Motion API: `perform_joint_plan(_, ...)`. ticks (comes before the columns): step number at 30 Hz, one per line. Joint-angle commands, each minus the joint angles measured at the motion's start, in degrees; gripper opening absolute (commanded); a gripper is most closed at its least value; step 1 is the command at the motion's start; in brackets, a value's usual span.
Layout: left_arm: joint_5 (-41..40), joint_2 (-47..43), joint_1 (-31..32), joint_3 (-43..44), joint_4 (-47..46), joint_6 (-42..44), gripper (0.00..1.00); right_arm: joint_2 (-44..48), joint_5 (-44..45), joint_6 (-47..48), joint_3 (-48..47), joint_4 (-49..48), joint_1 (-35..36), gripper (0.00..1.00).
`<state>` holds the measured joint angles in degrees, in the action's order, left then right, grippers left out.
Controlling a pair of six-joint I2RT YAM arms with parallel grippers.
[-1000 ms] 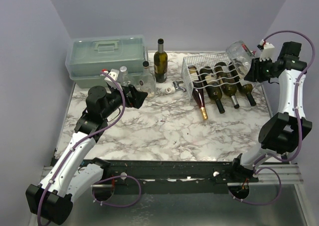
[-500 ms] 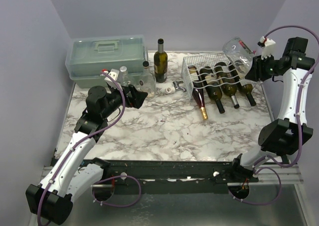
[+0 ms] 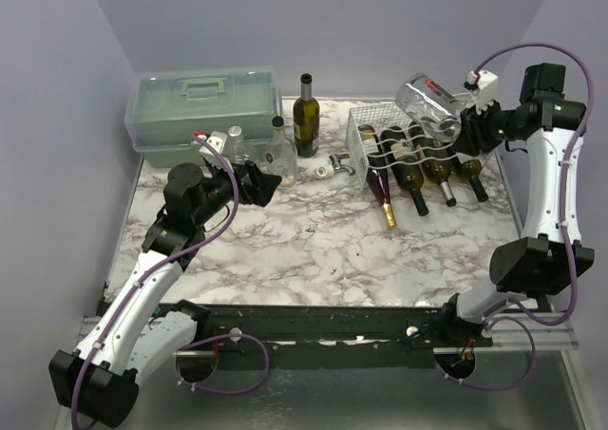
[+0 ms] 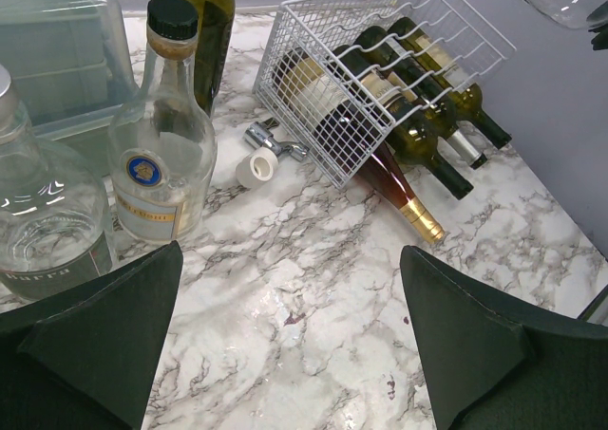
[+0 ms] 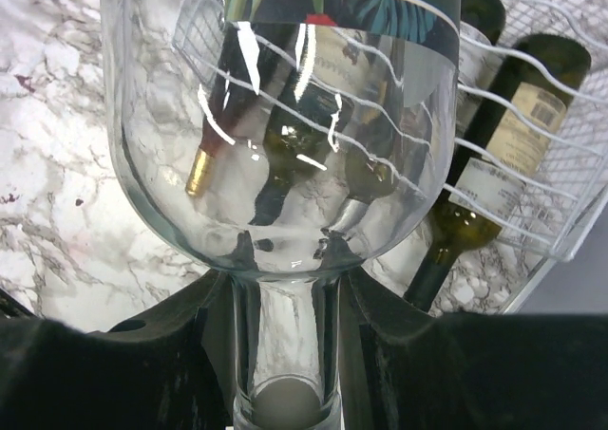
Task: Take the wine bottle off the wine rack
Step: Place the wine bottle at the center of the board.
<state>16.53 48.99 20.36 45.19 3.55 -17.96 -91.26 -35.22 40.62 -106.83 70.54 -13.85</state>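
Note:
A clear glass wine bottle (image 3: 429, 107) with a dark label hangs in the air above the back of the white wire wine rack (image 3: 354, 138), tilted with its base pointing up and to the left. My right gripper (image 3: 472, 126) is shut on its neck (image 5: 285, 340), a black finger (image 5: 171, 354) on each side, and the body (image 5: 285, 136) fills the right wrist view. Several dark bottles (image 3: 418, 172) still lie in the rack (image 4: 313, 65), necks toward the table's front. My left gripper (image 3: 266, 185) stands open and holds nothing, over the marble (image 4: 290, 259) left of the rack.
A pale green toolbox (image 3: 204, 102) stands at the back left. In front of it are two clear bottles (image 3: 280, 153) (image 4: 161, 145), and a dark green bottle (image 3: 305, 117) stands upright beside them. A small metal tap and white cap (image 4: 258, 164) lie between these bottles and the rack.
My right arm has lifted the clear bottle higher and carried it left, over the rack's back, tipping it toward level. The left arm has not moved.

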Motion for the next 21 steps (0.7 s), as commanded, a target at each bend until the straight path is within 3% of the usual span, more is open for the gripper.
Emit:
perform_joint_plan(1,1.0,-0.1,-0.2,-0.7,-0.3,0.6,0.99,5.6,-3.0,3.8,-3.5,-4.5,4.7,0.00)
perform_joint_plan(9,0.6,-0.2,-0.2,-0.7,-0.2,0.9,0.99,8.9,1.3,9.8,-1.2,-4.9,15.2,0.00)
perform_joint_plan(21,-0.1,0.1,-0.2,-0.7,0.0,1.4,0.99,7.1,22.4,18.5,-1.4,0.5,37.3,0.00)
